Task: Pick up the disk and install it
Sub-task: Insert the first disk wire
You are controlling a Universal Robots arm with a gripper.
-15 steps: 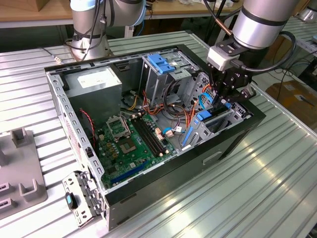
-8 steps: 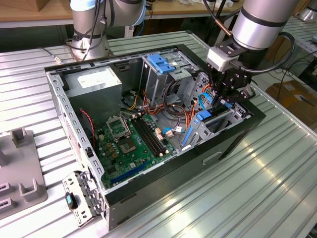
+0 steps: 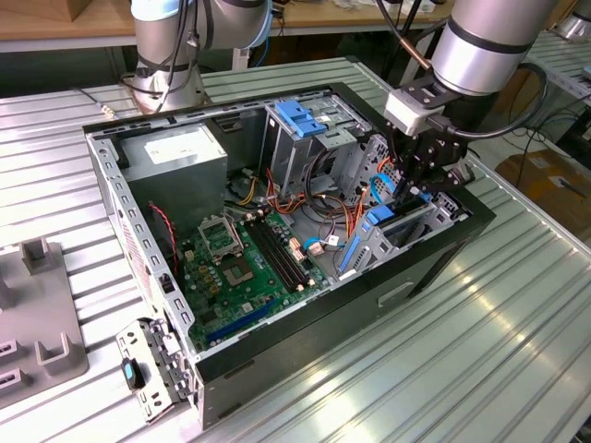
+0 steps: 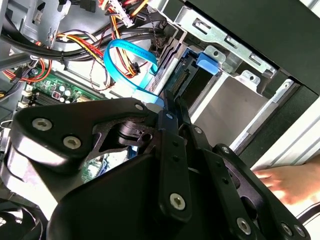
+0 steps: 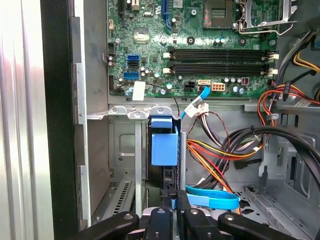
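Note:
The disk (image 3: 380, 224) stands on edge in the metal bay at the front of the open computer case (image 3: 420, 272), on the exterior view's right, its blue side rail facing up. My gripper (image 3: 413, 189) reaches down from above onto its upper end. In the first wrist view the disk's blue rail (image 5: 164, 146) runs down the bay, and my gripper (image 5: 176, 200) has its two thin fingers closed on the dark edge. In the second wrist view the gripper (image 4: 172, 106) meets the disk (image 4: 187, 82) just short of the blue rail tab.
Inside the case lie the green motherboard (image 3: 245, 258), a grey power-supply box (image 3: 175, 152), a drive cage with a blue latch (image 3: 305, 115) and loose cables, among them a blue flat one (image 5: 212, 200). A person's hand (image 4: 282, 182) rests outside the case. A grey fixture (image 3: 37, 314) stands at the exterior view's left.

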